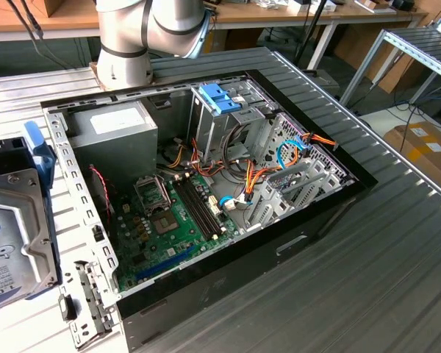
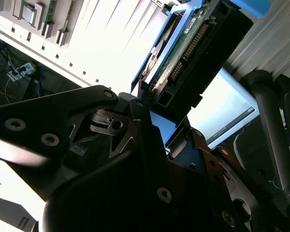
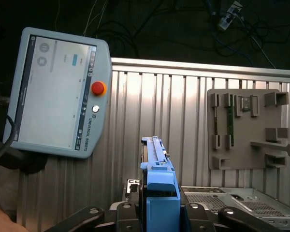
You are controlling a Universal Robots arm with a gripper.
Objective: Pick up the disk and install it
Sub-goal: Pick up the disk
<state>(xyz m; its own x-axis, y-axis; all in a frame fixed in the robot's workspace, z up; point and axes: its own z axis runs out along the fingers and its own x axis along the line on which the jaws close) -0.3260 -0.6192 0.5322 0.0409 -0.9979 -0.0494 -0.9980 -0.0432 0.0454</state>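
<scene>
First wrist view: your hand [image 3: 159,205] grips the disk [image 3: 157,162] by its blue rails, held just outside the open case [image 1: 235,276], beside its power supply [image 1: 114,132].

A ribbed metal desk [image 1: 397,243] carries everything here. An open computer case [image 1: 228,287] lies flat on it, one corner close beside the jaws. In the first wrist view, a teach pendant [image 3: 58,92] rests at the desk's edge, beyond the jaws to one side. A grey holder plate [image 3: 246,130] lies to the other side.
</scene>
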